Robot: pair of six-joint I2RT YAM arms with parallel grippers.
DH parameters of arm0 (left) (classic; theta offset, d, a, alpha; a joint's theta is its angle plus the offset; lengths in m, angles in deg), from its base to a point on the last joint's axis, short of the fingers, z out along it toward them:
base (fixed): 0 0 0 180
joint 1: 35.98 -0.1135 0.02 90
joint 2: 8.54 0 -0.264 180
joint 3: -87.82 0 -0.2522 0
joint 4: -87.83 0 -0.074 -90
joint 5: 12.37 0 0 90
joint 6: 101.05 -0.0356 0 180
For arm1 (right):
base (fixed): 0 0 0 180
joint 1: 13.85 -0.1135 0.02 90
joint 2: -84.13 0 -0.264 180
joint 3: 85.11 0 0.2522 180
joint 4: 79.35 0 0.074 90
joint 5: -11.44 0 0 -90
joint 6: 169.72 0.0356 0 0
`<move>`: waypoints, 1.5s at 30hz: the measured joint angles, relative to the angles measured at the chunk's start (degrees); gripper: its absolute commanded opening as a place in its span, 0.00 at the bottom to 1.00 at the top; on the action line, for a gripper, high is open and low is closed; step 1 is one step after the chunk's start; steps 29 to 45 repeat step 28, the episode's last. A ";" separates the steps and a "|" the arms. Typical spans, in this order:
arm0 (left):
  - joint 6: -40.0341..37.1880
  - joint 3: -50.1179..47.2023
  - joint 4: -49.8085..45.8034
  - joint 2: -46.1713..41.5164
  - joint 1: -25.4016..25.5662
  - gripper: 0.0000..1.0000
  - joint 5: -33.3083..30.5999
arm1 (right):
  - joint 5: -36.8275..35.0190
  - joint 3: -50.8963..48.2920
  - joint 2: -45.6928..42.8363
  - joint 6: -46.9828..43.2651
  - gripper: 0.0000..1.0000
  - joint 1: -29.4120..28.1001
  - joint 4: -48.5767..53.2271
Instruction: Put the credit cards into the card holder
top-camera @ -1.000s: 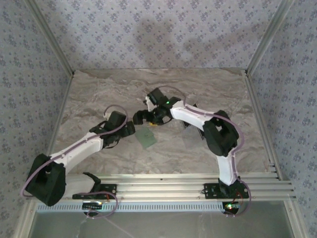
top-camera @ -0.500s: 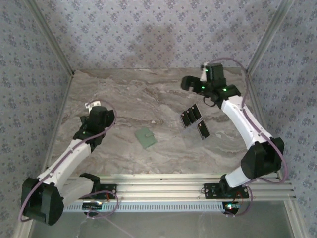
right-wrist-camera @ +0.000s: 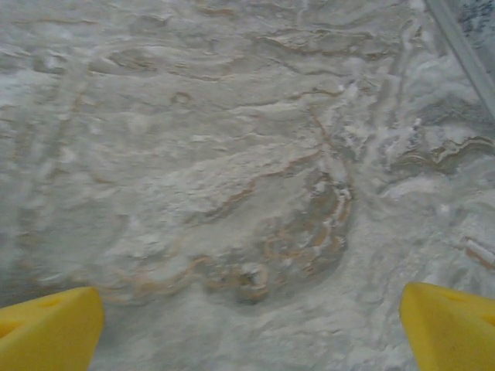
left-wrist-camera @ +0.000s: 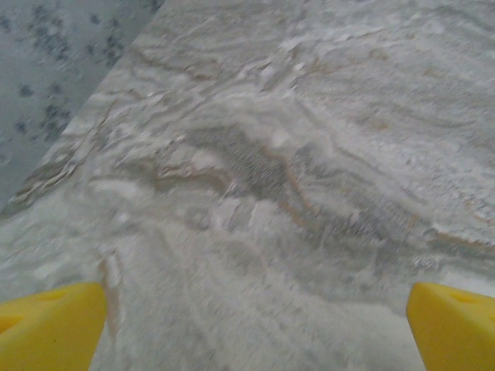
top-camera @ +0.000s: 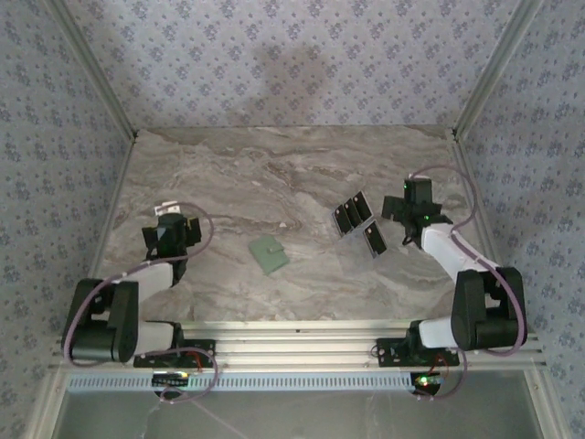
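– Pincers first, from above: how did they stand?

– Over the left side of the bench (top-camera: pixel 274 174) the left pincer (top-camera: pixel 171 227) hung with its jaws spread, close to the left wall (top-camera: pixel 55 137). On the right side, the right pincer (top-camera: pixel 418 197) was spread as well, gripping nothing, just beside the credit cards (top-camera: pixel 353 215).

– And the task's things?

– The credit cards lay flat, right of centre: a fanned dark row, with one more card just nearer the arms. The card holder (top-camera: pixel 269 253) lay flat near the middle, left of the cards and apart from them, and well apart from both pincers.

– What room was there?

– Bare marble ran across the whole far half, up to the back wall. More bare bench lay between the holder and the left pincer. The near edge was bounded by the rails (top-camera: pixel 320 334), and the right edge by a metal strip (top-camera: pixel 473 197) that ran close to the right pincer.

– The left wrist view?

– Yellow fingertips (left-wrist-camera: pixel 50 328) sat in the two bottom corners, so the left pincer (left-wrist-camera: pixel 251 332) was wide apart, with only veined bench (left-wrist-camera: pixel 271 154) between them. At the upper left the bench's edge met the wall (left-wrist-camera: pixel 39 69).

– And the right wrist?

– Much the same. The fingertips (right-wrist-camera: pixel 46 328) were far apart in the bottom corners, the right pincer (right-wrist-camera: pixel 247 328) was open over bare bench (right-wrist-camera: pixel 232 154), and the metal strip (right-wrist-camera: pixel 464 46) crossed the upper right corner.
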 measured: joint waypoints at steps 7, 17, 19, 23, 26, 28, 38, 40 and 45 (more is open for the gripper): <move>-2.08 0.59 11.45 10.40 -2.97 1.00 8.96 | 6.14 -14.56 3.34 -5.73 1.00 2.99 -25.97; -2.05 1.68 13.99 10.95 -4.76 1.00 14.14 | 12.39 -16.37 9.99 -7.48 1.00 4.09 -42.38; -2.05 1.73 14.14 10.95 -4.76 1.00 14.38 | 12.46 -16.37 9.99 -7.69 1.00 3.85 -43.21; -2.05 1.77 14.27 10.95 -4.76 1.00 14.47 | 13.31 -16.37 9.99 -7.87 1.00 4.26 -43.56; -2.05 1.77 14.29 10.95 -4.79 1.00 14.58 | 13.53 -16.37 9.99 -7.87 1.00 4.52 -43.56; -2.05 1.77 14.29 10.95 -4.92 1.00 14.80 | 13.60 -16.37 9.99 -7.87 1.00 4.50 -43.58; -2.05 1.77 14.29 10.95 -4.92 1.00 14.80 | 13.60 -16.37 9.99 -7.87 1.00 4.50 -43.58; -2.05 1.77 14.29 10.95 -4.92 1.00 14.80 | 13.60 -16.37 9.99 -7.87 1.00 4.50 -43.58; -2.05 1.77 14.29 10.95 -4.92 1.00 14.80 | 13.60 -16.37 9.99 -7.87 1.00 4.50 -43.58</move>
